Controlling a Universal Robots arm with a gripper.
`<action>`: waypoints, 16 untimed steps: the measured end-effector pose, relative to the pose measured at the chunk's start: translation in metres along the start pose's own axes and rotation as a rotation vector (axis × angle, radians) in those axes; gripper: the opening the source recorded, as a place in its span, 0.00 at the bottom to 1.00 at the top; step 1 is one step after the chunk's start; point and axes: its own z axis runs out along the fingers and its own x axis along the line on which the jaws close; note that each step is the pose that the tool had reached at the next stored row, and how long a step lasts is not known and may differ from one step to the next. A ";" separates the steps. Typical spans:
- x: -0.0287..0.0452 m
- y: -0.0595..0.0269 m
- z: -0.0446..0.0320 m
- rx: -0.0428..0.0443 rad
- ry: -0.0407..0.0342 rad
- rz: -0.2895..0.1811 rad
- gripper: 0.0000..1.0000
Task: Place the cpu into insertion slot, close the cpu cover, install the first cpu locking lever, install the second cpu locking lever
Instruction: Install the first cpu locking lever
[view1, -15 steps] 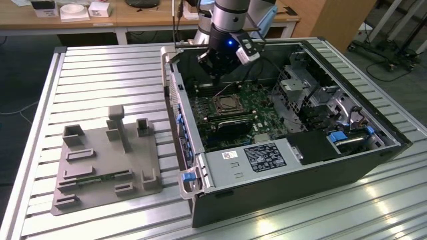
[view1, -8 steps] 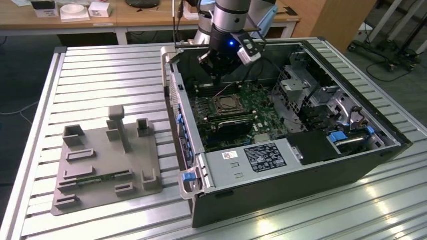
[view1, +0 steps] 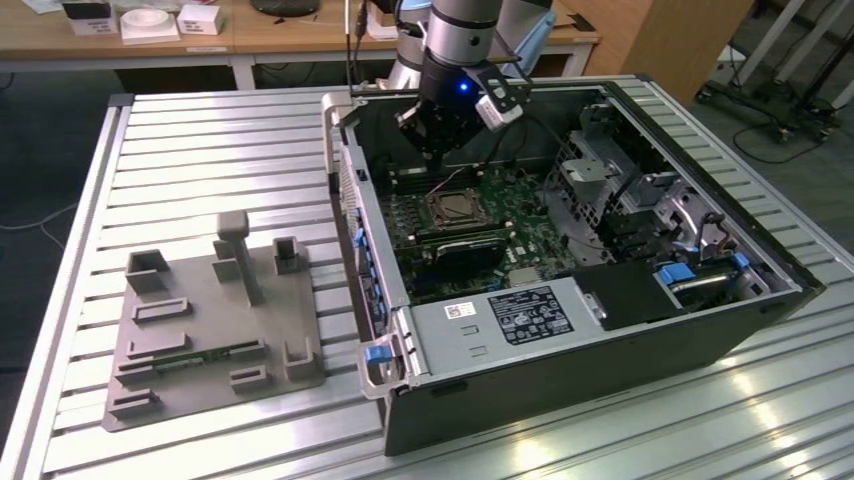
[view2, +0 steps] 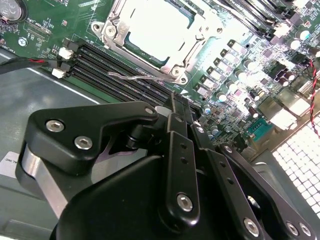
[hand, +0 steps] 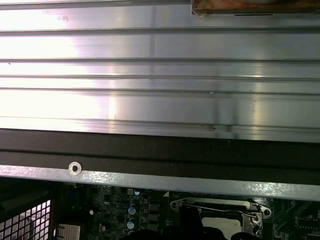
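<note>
In the foreground of the second wrist view, the gripper (view2: 176, 102) hangs with its black fingers pressed together, nothing between them. Just beyond the fingertips run the long black memory slots (view2: 110, 67). A thin wire locking lever (view2: 131, 77) stands raised from the socket, out over the memory slots; it is not latched. Farther on, the cpu (view2: 155, 27) sits in its socket, and the cpu cover (view2: 114, 25) lies flat as a silver frame around it. In the exterior view, the insertion slot (view1: 461, 208) lies on the green motherboard (view1: 514, 205) inside the open computer case (view1: 601, 350), beyond the silver-grey power-supply box (view1: 527, 315), with the gripper (view1: 434, 155) above the slot's far side.
</note>
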 end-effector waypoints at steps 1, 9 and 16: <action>0.0000 0.0000 0.0000 0.0000 0.0000 0.000 0.11; -0.0003 -0.0001 0.0023 -0.0003 0.0000 0.000 0.11; -0.0063 -0.0005 0.0068 0.0001 0.0001 0.000 0.11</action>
